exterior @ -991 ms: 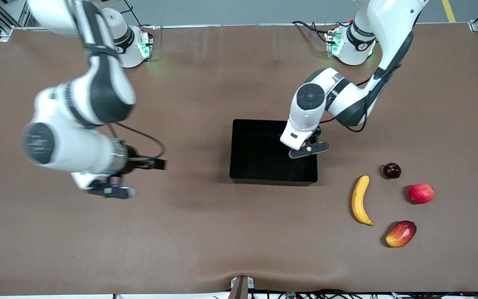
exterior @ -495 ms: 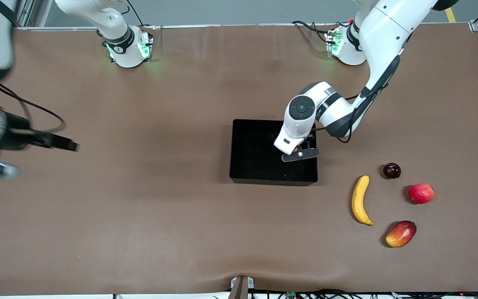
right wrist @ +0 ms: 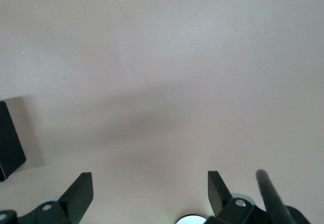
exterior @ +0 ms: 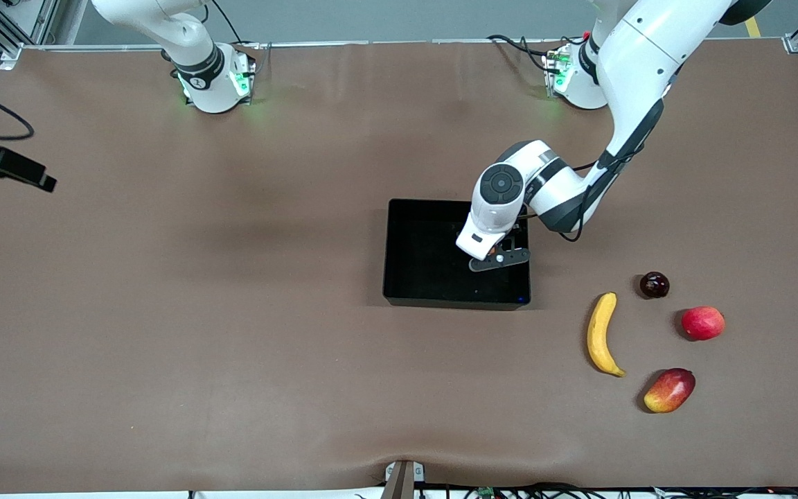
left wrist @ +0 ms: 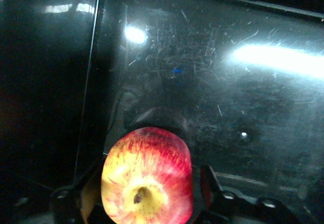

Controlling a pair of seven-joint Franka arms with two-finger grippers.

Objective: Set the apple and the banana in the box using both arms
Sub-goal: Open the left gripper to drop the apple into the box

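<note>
My left gripper is down inside the black box, near its wall toward the left arm's end. It is opening around the apple, red with yellow streaks and a yellowish stem dimple, just above the glossy box floor. The banana lies on the table nearer the front camera than the box, toward the left arm's end. My right gripper is open and empty above bare brown table. In the front view only a black part of that hand shows at the edge.
A dark round fruit, a pinkish-red round fruit and an oblong red-yellow fruit lie beside the banana. A corner of the black box shows in the right wrist view.
The right arm has swung away toward its own end of the table, almost out of the front view. The left gripper has moved with the apple a little farther into the box.
</note>
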